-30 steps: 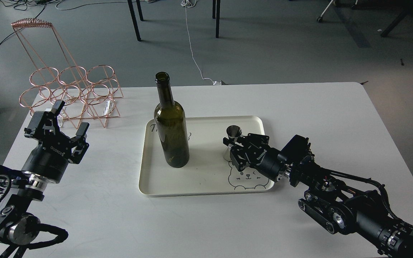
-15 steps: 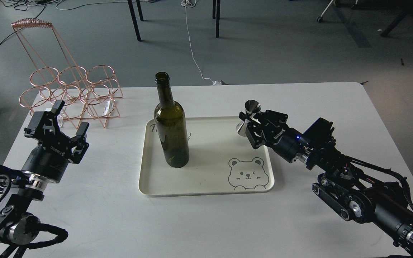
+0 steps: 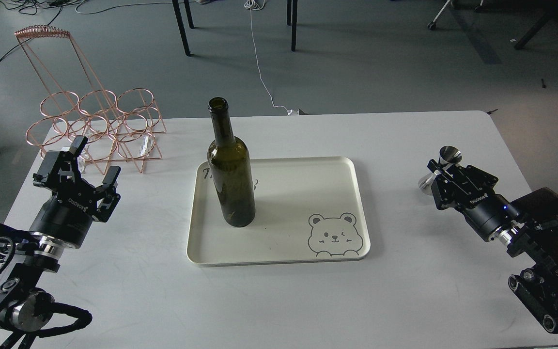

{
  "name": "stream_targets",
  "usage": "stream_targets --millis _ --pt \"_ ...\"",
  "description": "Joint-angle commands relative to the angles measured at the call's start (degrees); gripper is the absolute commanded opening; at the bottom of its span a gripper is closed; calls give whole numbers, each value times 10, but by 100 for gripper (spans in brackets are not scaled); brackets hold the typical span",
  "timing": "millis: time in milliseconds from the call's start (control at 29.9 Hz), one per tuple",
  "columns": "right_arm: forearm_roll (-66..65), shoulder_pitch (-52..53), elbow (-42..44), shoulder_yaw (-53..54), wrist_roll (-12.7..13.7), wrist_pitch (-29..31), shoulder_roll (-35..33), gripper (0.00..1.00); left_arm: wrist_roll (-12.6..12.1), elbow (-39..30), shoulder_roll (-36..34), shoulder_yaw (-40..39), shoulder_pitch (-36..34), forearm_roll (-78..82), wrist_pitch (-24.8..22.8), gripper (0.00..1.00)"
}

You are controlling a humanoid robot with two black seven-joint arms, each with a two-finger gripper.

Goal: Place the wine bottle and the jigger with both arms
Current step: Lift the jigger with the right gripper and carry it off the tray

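Note:
The wine bottle (image 3: 231, 174), dark olive-green with an open neck, stands upright on the left part of the cream tray (image 3: 279, 242). My right gripper (image 3: 441, 177) is shut on the steel jigger (image 3: 441, 168) and holds it above the white table, well right of the tray. My left gripper (image 3: 85, 177) is open and empty at the table's left side, left of the tray and apart from the bottle.
A copper wire bottle rack (image 3: 97, 123) stands at the table's back left, just behind my left gripper. The tray has a bear drawing (image 3: 333, 235) at its front right. The table's right edge (image 3: 526, 169) is close to my right arm.
My right gripper lifted the jigger off the tray and carried it right, past the tray's edge to the table's right side. The left arm and bottle have not moved.

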State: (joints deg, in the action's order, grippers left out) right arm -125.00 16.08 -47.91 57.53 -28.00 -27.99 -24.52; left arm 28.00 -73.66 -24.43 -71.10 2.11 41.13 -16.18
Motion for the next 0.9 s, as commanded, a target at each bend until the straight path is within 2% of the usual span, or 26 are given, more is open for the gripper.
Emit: stream_targets --millis 0,501,601,702,735,869 --pt "0 -17 5 8 0 0 -1 19 0 0 2 0 0 0 0 98" --pt "0 -17 58 8 0 0 8 26 0 0 1 0 -1 0 0 98" --pt "0 -15 58 8 0 0 9 39 0 0 1 1 -1 0 0 98" --pt "0 -13 57 7 0 0 9 60 0 0 2 1 -1 0 0 98" --pt "0 -12 57 6 0 0 9 70 0 0 2 1 -1 0 0 98" --pt "0 -14 53 4 0 0 3 88 0 0 2 1 -1 0 0 98"
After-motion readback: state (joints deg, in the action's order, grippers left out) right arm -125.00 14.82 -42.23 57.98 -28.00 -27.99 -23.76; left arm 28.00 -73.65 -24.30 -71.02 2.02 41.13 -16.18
